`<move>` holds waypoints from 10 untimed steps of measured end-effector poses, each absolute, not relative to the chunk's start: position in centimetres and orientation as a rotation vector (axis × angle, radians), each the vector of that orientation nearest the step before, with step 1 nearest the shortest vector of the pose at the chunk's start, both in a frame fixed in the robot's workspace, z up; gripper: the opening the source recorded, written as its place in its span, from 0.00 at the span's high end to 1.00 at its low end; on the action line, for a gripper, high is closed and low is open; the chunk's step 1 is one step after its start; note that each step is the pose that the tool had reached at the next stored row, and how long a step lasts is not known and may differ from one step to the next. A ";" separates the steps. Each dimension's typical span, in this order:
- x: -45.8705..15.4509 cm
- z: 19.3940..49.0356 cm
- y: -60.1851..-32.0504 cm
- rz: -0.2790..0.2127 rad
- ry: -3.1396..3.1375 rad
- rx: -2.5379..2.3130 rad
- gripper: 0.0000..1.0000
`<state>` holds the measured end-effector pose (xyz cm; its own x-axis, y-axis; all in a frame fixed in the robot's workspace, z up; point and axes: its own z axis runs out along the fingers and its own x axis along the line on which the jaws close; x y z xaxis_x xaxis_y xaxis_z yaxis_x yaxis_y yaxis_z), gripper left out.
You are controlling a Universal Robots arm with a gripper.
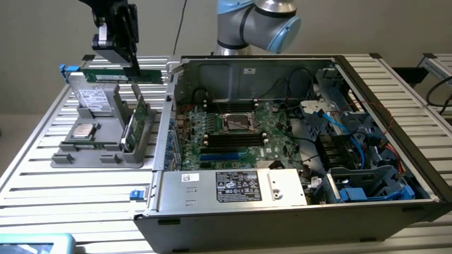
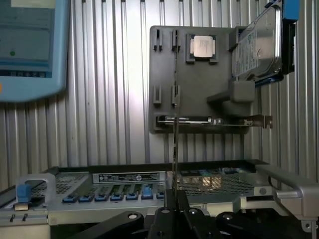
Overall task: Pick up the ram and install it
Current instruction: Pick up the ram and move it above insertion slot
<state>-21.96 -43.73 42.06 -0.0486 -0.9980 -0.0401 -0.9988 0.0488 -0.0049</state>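
**RAM in pincer, long axis level**

You are looking at the pincer (image 1: 130,67) gripping the ram (image 1: 113,77), closed on its edge. It is holding the stick above the gray parts holder (image 1: 99,153) on the tabletop (image 1: 42,174), at the exterior view's left of the open computer case (image 1: 282,211). The long axis is lying level, pointing across that view. In the wrist view, the ram (image 2: 174,99) is showing edge-on, as a thin line.

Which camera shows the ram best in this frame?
The exterior view: the ram appears broadside as a long green stick, clamped in the hand above the grey parts tray. The wrist view shows the ram edge-on, a thin line running out from the hand.
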 end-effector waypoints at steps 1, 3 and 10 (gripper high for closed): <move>-21.5 42.0 -43.7 0.038 2.251 -2.144 0.87; -20.6 42.0 -43.7 0.038 2.251 -2.144 0.87; -17.4 41.9 -43.7 0.038 2.252 -2.144 0.87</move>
<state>-17.38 -43.70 41.89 -0.0487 -0.9980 -0.0401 -0.9988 0.0489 -0.0044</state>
